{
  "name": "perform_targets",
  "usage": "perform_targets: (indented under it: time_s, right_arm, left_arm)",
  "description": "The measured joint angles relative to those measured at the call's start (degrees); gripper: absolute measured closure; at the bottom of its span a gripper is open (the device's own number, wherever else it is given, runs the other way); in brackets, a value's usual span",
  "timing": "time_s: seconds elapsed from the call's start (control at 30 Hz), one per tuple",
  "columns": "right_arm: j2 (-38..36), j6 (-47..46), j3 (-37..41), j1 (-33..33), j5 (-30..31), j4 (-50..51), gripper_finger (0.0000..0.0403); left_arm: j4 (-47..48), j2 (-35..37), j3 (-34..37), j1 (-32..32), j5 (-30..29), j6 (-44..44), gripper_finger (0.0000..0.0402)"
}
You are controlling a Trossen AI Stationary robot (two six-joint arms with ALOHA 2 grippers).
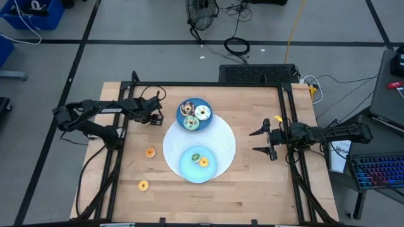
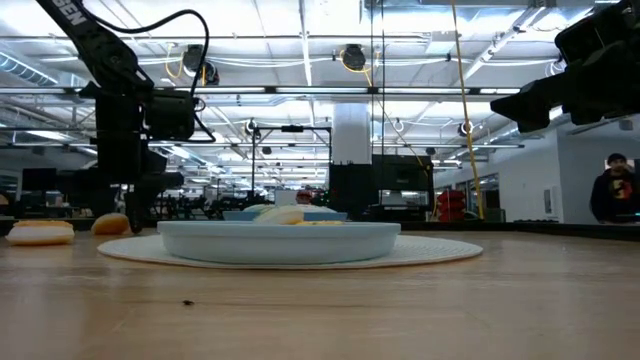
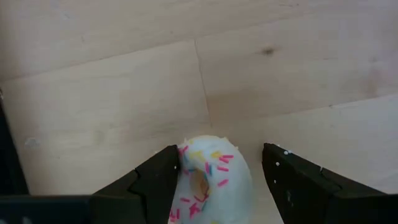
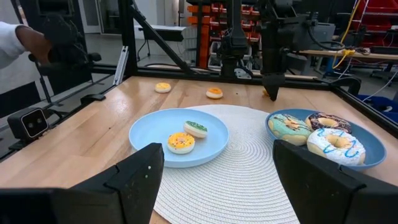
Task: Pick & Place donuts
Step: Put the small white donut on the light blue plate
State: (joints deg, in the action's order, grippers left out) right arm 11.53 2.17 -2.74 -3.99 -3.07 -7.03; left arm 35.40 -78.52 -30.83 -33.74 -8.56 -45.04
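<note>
Left claw (image 1: 155, 118) sits over the far-left part of the table (image 1: 252, 183), just left of the dark blue plate (image 1: 205, 102); in its wrist view the fingers (image 3: 155, 180) are spread partly, with a white sprinkled donut (image 3: 211, 180) between them, touching one finger, gap on the other side, so not clearly clamped. That donut is just above bare wood; can't tell if it rests on it. Dark blue plate is at the far edge of the white round mat (image 1: 224, 142) and holds three bigger donuts: chocolate sprinkled (image 1: 187, 107), white frosted (image 1: 202, 113), teal (image 1: 190, 123). Light blue plate (image 1: 186, 165) is on the near part of the mat, with a small green donut (image 1: 196, 157) and a small orange-yellow donut (image 1: 204, 162) side by side on it. Two more small donuts lie on the wood left of the mat: an orange one (image 1: 149, 152) near the mat's left edge, a yellow one (image 1: 143, 185) nearer and further left. Right claw (image 1: 264, 142) waits at the right side of the table, wide open, empty, pointing toward the mat. A person (image 2: 612, 190) stands in the room beyond the table, at right in the low view.
</note>
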Motion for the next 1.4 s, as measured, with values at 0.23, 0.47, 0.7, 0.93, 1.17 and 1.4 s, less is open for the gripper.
perform_targets:
  time_s: [0.23,0.47,0.7,0.93,1.17,1.4]
  right_arm:
    - [0.0,0.0,0.0,0.0,0.0,0.0,0.0115]
    - [0.0,0.0,0.0,0.0,0.0,0.0,0.0115]
    - [0.0,0.0,0.0,0.0,0.0,0.0,0.0116]
    - [0.0,0.0,0.0,0.0,0.0,0.0,0.0114]
    - [0.0,0.0,0.0,0.0,0.0,0.0,0.0117]
    - [0.0,0.0,0.0,0.0,0.0,0.0,0.0113]
  left_arm:
    - [1.2,2.6,0.3,0.3,1.0,1.3,0.0167]
    - [2.9,3.7,0.5,1.0,1.0,2.7,0.0167]
    - [4.2,3.8,0.4,2.2,1.1,3.3,0.0172]
    - [4.6,4.3,0.5,2.7,1.8,3.4,0.0258]
    - [4.7,6.8,-0.5,2.9,6.9,4.5,0.0343]
    - [4.0,9.6,-8.5,9.7,11.9,11.7,0.0384]
